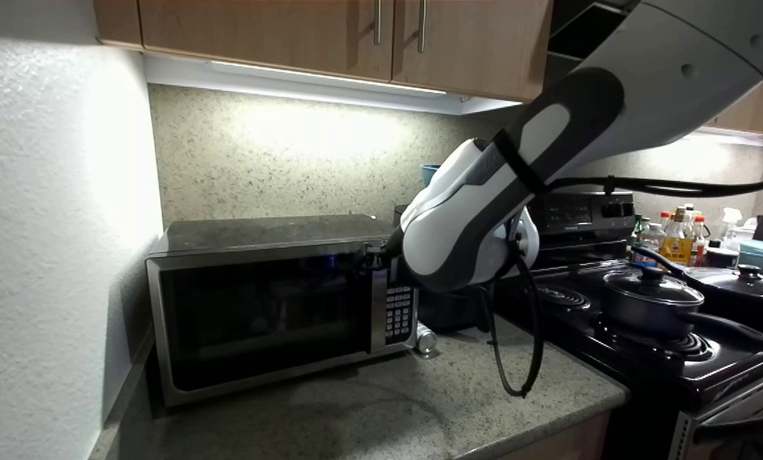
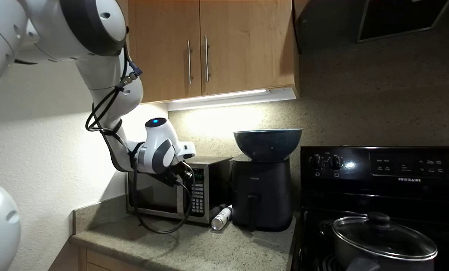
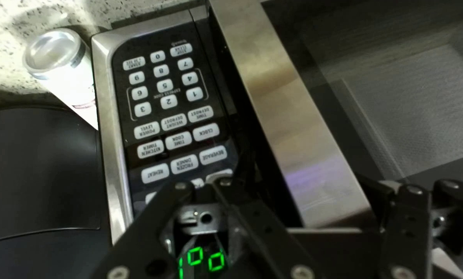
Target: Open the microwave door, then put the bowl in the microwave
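The stainless-steel microwave [image 1: 273,233] stands on the counter. Its dark glass door [image 1: 260,319] looks closed, flush with the button panel [image 3: 169,116]. My gripper [image 1: 370,259] is at the upper end of the vertical steel door handle [image 3: 289,104]. In the wrist view my gripper [image 3: 311,176] is open, one finger on each side of the handle. The right finger is close against the handle's edge; a dark strip shows on the left, so contact there is unclear. The dark teal bowl [image 2: 267,145] rests on a black air fryer [image 2: 262,192]; only its edge [image 1: 429,172] shows past the arm in an exterior view.
A white cylindrical can [image 2: 221,218] lies between microwave and air fryer. Wall cabinets [image 2: 243,49] hang above. A textured wall [image 1: 43,223] stands close to the microwave's left side. A black stove [image 1: 579,268] holds a lidded pot [image 1: 653,306]. Arm cables [image 1: 525,358] hang over the counter [image 1: 369,415].
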### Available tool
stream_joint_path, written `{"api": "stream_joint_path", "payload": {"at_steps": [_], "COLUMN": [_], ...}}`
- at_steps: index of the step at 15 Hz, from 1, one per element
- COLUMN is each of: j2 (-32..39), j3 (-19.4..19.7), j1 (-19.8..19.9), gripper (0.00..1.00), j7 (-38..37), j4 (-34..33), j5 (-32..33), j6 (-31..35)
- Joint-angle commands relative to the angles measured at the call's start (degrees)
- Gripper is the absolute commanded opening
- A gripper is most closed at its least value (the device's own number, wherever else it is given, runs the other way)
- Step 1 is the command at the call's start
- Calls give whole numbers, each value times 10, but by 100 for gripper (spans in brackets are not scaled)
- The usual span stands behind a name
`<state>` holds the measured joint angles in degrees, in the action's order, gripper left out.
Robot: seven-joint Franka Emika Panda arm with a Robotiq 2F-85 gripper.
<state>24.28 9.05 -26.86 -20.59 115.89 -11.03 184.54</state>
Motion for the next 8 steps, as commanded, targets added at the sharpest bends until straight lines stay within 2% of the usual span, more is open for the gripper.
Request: {"api": "stream_joint_path", "payload": {"at_steps": [1, 4, 5, 8], "j2": [-36, -86, -97, -137], "j3": [105, 127, 130, 135], "j1": [-84, -127, -134, -154], "gripper": [18, 1, 6, 6], "j7": [-16, -14, -11, -4], "j4": [24, 59, 65, 97], "j5": [7, 7, 8, 13], "j6": [-7, -37, -49, -73]}}
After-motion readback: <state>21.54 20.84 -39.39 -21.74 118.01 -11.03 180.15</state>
